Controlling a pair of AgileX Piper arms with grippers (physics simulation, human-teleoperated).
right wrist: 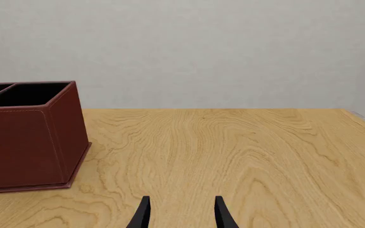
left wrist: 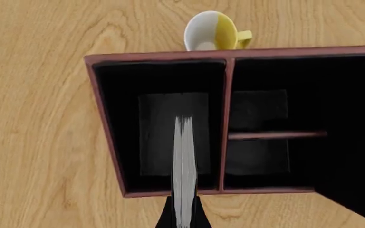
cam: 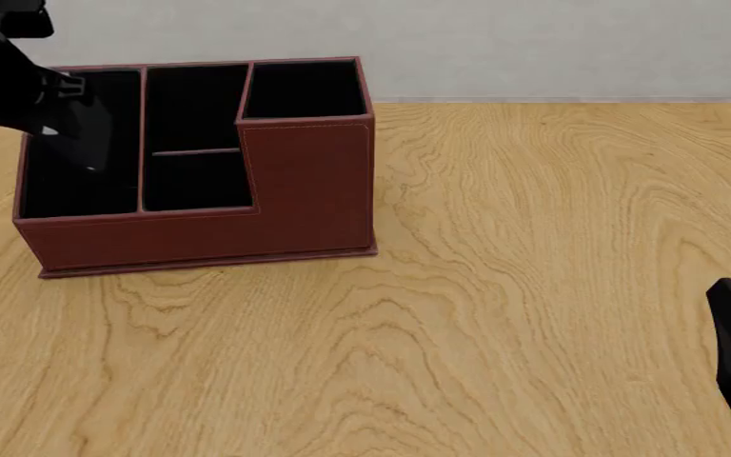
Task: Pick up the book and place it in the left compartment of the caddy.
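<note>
Left wrist view: left arm's jaws are clamped on the book [left wrist: 184, 161], held edge-on so only the pale page edge shows, black fingers just visible either side at the base. Book points straight down into the left compartment [left wrist: 163, 137] of the caddy [left wrist: 233, 56], roughly mid-width, clear of the outer wall and of the divider on the other side. Cannot tell from this view how deep the lower edge has gone, or whether it touches the black floor.

Front view: left gripper [cam: 68, 119] sits over the long narrow section at the caddy's low end; the book itself shows as a dark grey slab below it, against the black lining there. Right gripper [right wrist: 180, 211] is well apart over bare bench [right wrist: 246, 156], jaws parted, holding nothing, not involved.

A yellow-and-white cup [left wrist: 216, 32] stands on the bench just beyond the caddy's far wall, out of the way.

Step in hand, as a judgement: placement, book carried and lined up over the target section, release not yet done. Next move calls for a straight descent until the book is inside, keeping it parallel to the divider, then parting the jaws and lifting out vertically. Risk: thin book tips against a wall once released; harmless if it lands inside.
</note>
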